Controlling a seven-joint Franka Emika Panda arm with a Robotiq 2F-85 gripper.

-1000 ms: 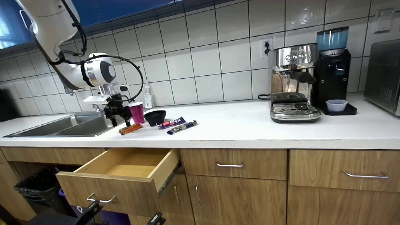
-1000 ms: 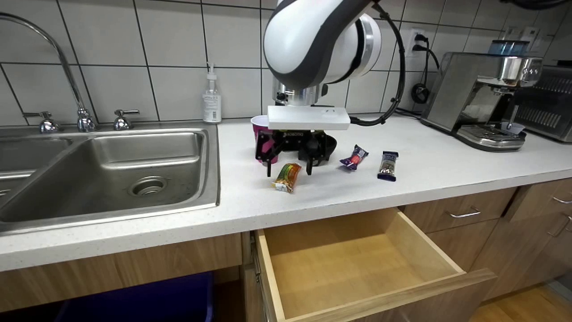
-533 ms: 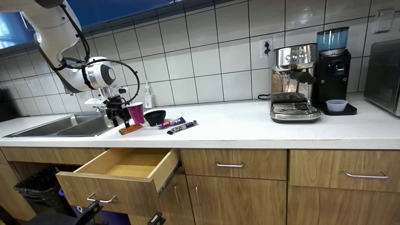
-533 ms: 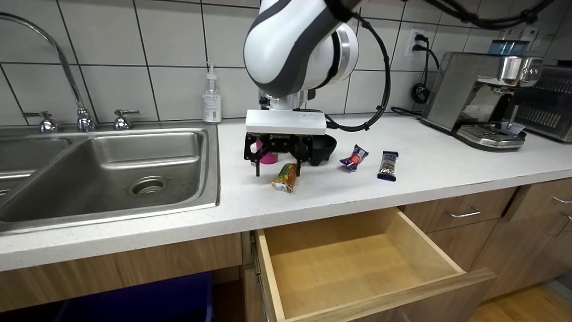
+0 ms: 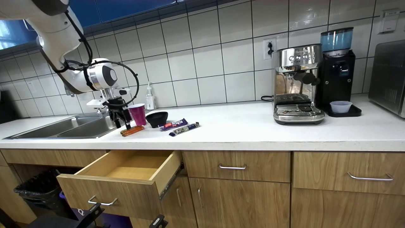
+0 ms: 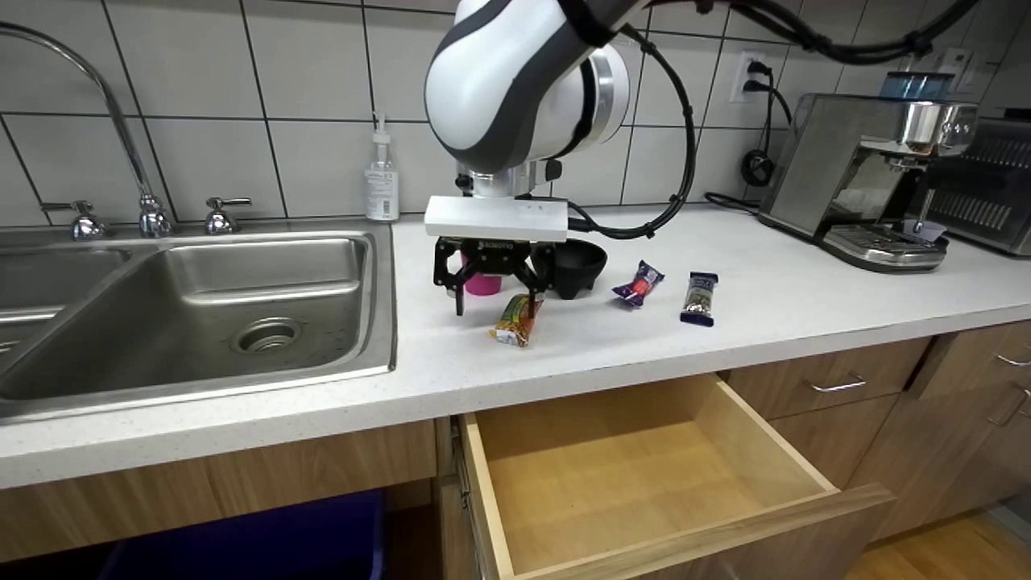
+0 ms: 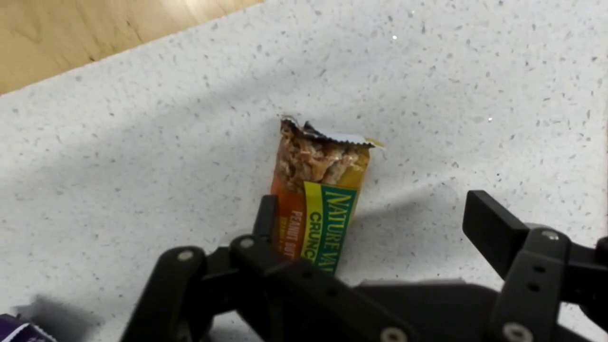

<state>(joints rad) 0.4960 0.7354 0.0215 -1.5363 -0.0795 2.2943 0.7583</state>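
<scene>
My gripper [image 6: 496,313] hangs over the white counter with its jaws wide apart and nothing between them, open. A Nature Valley bar in orange, yellow and green wrapping [image 7: 327,204] lies below it; in the wrist view it sits by the left finger [image 7: 266,216], which covers part of its edge. Whether they touch I cannot tell. The right finger [image 7: 494,232] is well apart from the bar. Behind the gripper stand a magenta cup [image 5: 138,114] and a black bowl [image 6: 581,266]. A purple-wrapped bar [image 6: 639,283] and a navy-and-silver bar [image 6: 699,299] lie farther along.
A double steel sink [image 6: 383,322] is set into the counter beside the gripper. Below the front edge a wooden drawer [image 6: 644,483] stands pulled out. A soap bottle [image 6: 382,181] is by the wall; an espresso machine [image 5: 297,85] and grinder [image 5: 336,72] stand far along.
My gripper has shifted toward the sink and slightly closer to the counter. One finger now overlaps the Nature Valley bar in an exterior view, where the bar earlier showed between both. Jaws stayed open.
</scene>
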